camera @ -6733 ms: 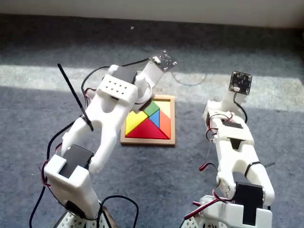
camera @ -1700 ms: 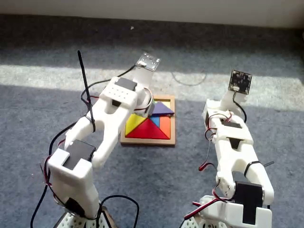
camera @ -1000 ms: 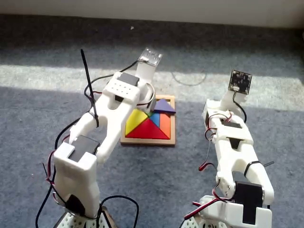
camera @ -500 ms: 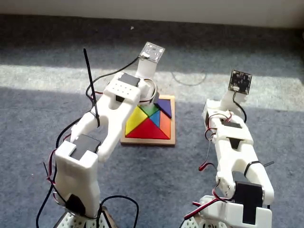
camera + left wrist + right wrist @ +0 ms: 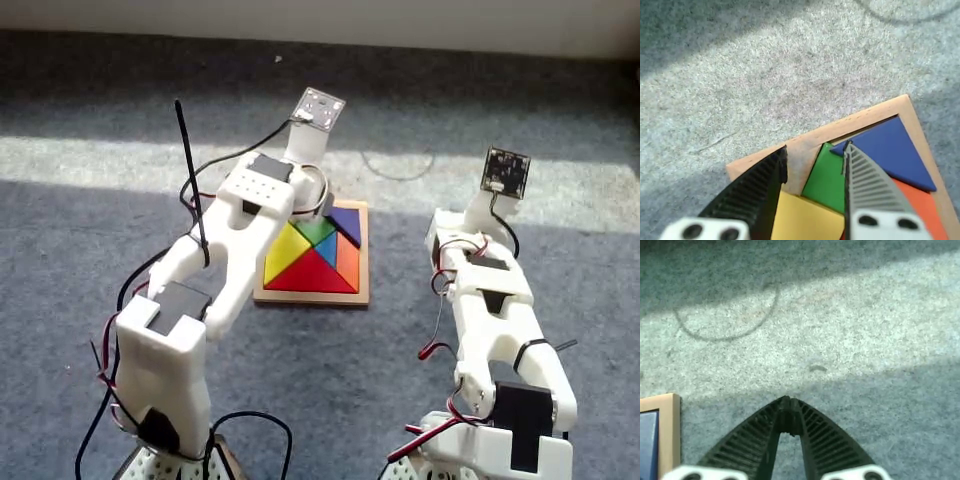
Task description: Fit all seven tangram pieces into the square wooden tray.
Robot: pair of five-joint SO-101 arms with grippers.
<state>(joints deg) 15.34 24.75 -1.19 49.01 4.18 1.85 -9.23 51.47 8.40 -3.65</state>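
The square wooden tray (image 5: 360,296) lies on the carpet and holds yellow (image 5: 283,250), green (image 5: 318,230), red (image 5: 310,277), orange (image 5: 347,262) and dark blue (image 5: 348,224) pieces. My left gripper (image 5: 815,157) hovers open over the tray's far edge (image 5: 805,145), with nothing between its fingers. Under it lie the green piece (image 5: 825,182), the dark blue piece (image 5: 885,150) and the yellow piece (image 5: 800,220). My right gripper (image 5: 785,401) is shut and empty above bare carpet, to the right of the tray corner (image 5: 667,430).
The right arm (image 5: 490,290) stands folded back to the right of the tray. A thin cable (image 5: 395,172) loops on the carpet beyond the tray. Grey carpet surrounds the tray on all sides.
The dark blue piece, earlier tilted over the tray's far right rim, now lies in that corner with its tip over the green piece. My left gripper has shifted slightly over the far edge. The right arm has not moved.
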